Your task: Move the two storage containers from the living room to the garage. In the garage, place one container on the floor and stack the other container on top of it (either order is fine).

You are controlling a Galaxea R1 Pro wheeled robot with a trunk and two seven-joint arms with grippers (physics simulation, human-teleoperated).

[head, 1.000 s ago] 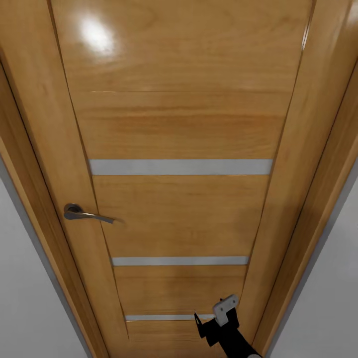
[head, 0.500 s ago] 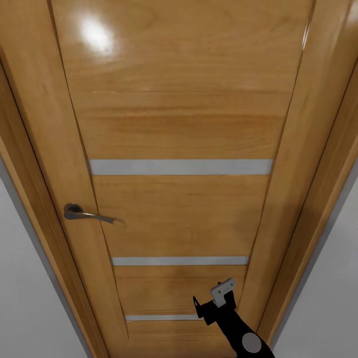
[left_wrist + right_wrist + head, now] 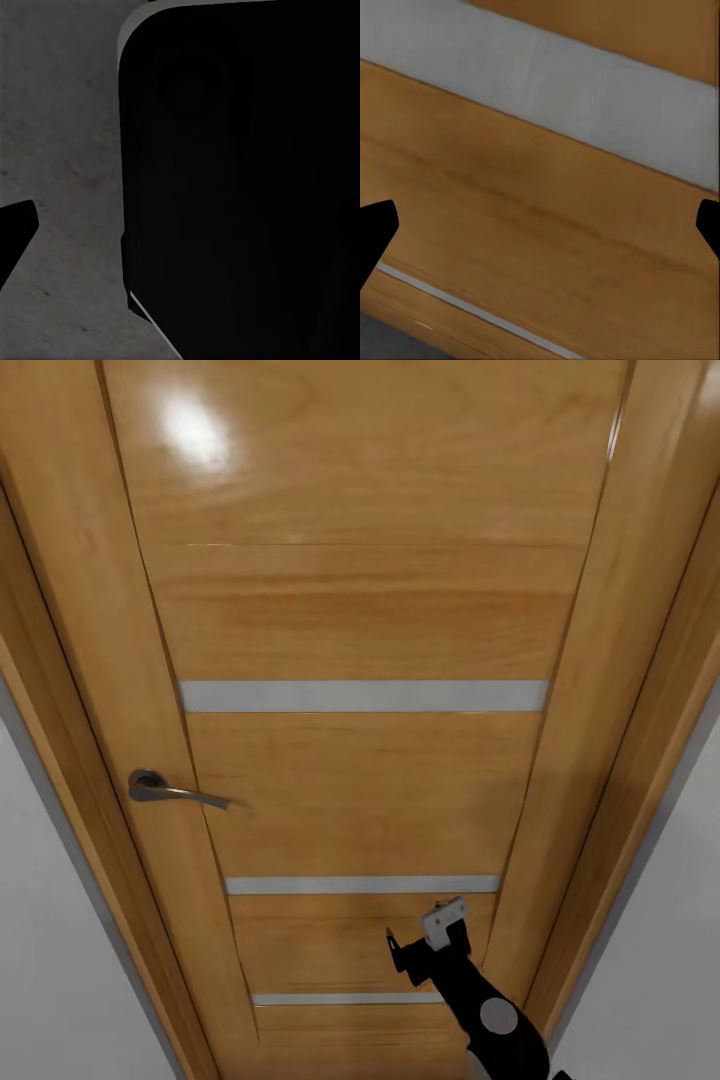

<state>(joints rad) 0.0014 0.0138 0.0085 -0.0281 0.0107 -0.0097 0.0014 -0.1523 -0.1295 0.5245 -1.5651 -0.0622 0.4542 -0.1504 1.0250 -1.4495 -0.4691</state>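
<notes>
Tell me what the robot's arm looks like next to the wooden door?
The right arm is matte black with a round grey disc on its side. A pale grey block with small dark holes sits near the right gripper, which is black. In the right wrist view its fingertips look like dark, blunt wedges.

One wooden door (image 3: 360, 610), one metal lever handle (image 3: 165, 790) and three pale horizontal strips (image 3: 362, 695) are being shown; one gripper (image 3: 425, 945) is being seen before it.
</notes>
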